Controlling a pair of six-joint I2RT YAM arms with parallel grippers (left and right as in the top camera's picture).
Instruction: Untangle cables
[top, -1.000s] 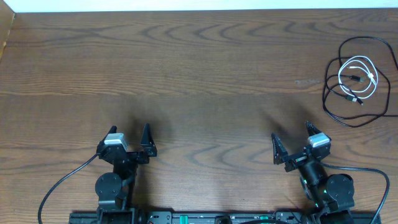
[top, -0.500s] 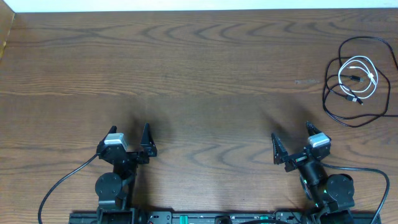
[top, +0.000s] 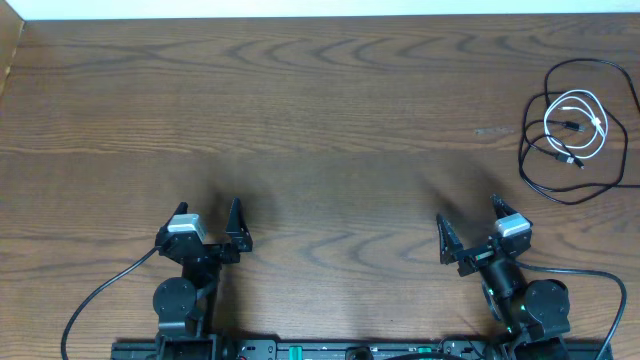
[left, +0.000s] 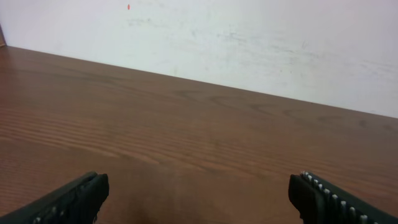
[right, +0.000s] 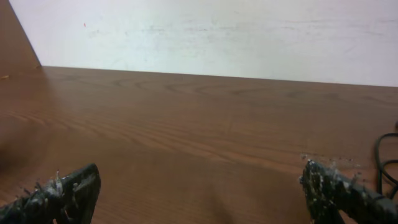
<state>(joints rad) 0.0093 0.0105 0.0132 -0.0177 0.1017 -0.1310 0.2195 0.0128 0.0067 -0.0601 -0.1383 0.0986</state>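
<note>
Two cables lie tangled at the table's far right in the overhead view. The longer black cable (top: 538, 175) runs in wide loops around the shorter white cable (top: 592, 108), which is coiled in a small ring inside them. A bit of the black cable (right: 380, 163) shows at the right edge of the right wrist view. My left gripper (top: 210, 215) stands open near the front left, far from the cables. My right gripper (top: 468, 213) stands open near the front right, well short of the tangle. Nothing is between either pair of fingers (left: 74, 196) (right: 339, 186).
The brown wooden table (top: 320, 120) reaches to a white wall (left: 249, 37) at the back. Thick black wires (top: 95, 295) trail from the cameras on both grippers toward the front edge.
</note>
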